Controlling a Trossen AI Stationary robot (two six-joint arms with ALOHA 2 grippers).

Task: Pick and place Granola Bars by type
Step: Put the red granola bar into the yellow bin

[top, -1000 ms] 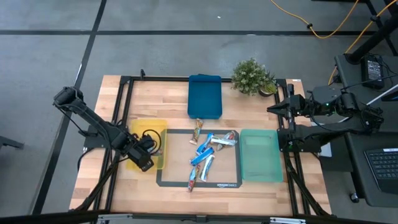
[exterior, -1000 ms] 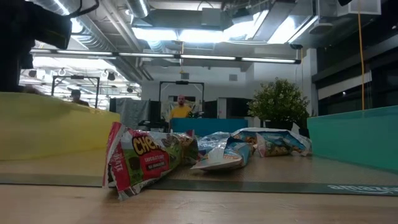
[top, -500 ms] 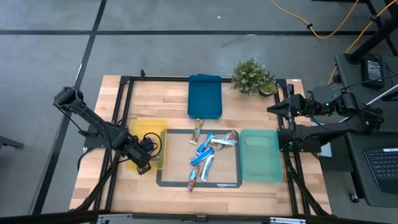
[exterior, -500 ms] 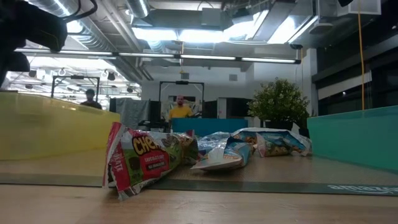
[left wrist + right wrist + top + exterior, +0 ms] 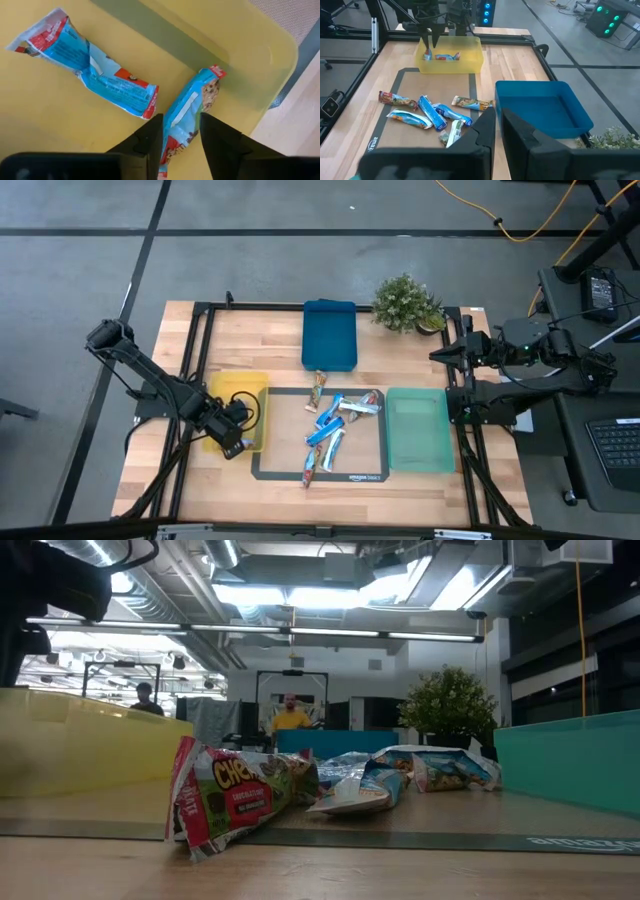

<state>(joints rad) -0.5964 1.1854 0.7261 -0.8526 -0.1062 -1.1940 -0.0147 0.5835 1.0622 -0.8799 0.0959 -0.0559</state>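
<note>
Several granola bars (image 5: 335, 425) lie loose on the dark mat; in the low view a red-ended one (image 5: 235, 795) is nearest, with blue-and-white ones (image 5: 365, 785) behind it. My left gripper (image 5: 235, 442) points down into the yellow tray (image 5: 225, 385). Its open fingers (image 5: 181, 132) stand on either side of a blue-and-white bar (image 5: 192, 100) lying on the tray floor. A second blue-and-white bar (image 5: 95, 75) lies beside it. My right gripper (image 5: 437, 356) waits shut (image 5: 498, 117) at the table's right edge, by the plant. My left gripper comes from above with one finger (image 5: 150, 140) on each side of the bar's near half (image 5: 182, 120). I cannot tell whether they touch it. The bar lies flat on the tray floor, its far end (image 5: 214, 75) close to the tray wall.
A blue tray (image 5: 329, 335) sits at the far middle and a green tray (image 5: 417, 430) right of the mat (image 5: 268, 470). A potted plant (image 5: 405, 302) stands at the far right. Black frame rails run along the table's sides. People show in the room beyond.
In the low view the left arm's dark bulk has stayed at about the same height over the yellow tray. The bars on the mat have not moved.
</note>
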